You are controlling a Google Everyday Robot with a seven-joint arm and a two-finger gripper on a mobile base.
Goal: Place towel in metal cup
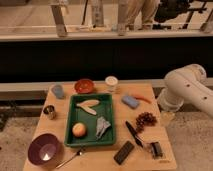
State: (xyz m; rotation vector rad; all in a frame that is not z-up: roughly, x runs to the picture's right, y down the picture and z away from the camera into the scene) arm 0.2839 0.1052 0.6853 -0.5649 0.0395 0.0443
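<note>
The towel [102, 126] is a small crumpled grey cloth lying in the front right part of the green tray [111, 104] at the middle of the wooden table. The metal cup [49, 111] stands upright near the table's left edge, left of the tray. My white arm [186, 89] comes in from the right. My gripper [167, 117] hangs at its lower end, beside the table's right edge and next to the grapes. It is well to the right of the towel and far from the cup.
The tray also holds a peach [79, 129] and pale banana pieces [88, 105]. Around it are a purple bowl [45, 149], spoon [70, 158], orange bowl [84, 86], white cup [111, 82], blue sponge [130, 101], carrot [142, 98], grapes [145, 119] and a black utensil [133, 133].
</note>
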